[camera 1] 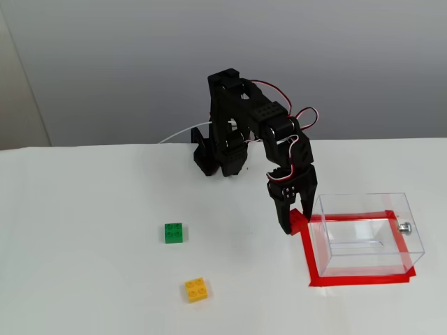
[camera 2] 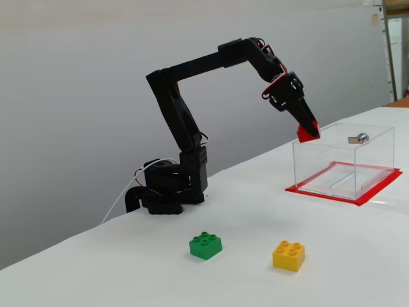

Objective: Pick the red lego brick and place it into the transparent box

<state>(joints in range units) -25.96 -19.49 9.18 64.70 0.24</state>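
Note:
The red lego brick [camera 2: 307, 132] is held in my black gripper [camera 2: 309, 130], lifted off the table and just above the near-left rim of the transparent box [camera 2: 345, 160]. In the other fixed view the brick [camera 1: 298, 221] shows between the fingertips of the gripper [camera 1: 297, 222], right beside the box's left wall [camera 1: 318, 234]. The box is clear, open on top, with a small silver knob [camera 1: 404, 227] on its right side. The gripper is shut on the brick.
The box stands inside a red tape rectangle [camera 1: 356, 280]. A green brick [camera 1: 173, 232] and a yellow brick [camera 1: 196, 289] lie on the white table, left of the box. The arm's base [camera 1: 220, 157] stands at the back.

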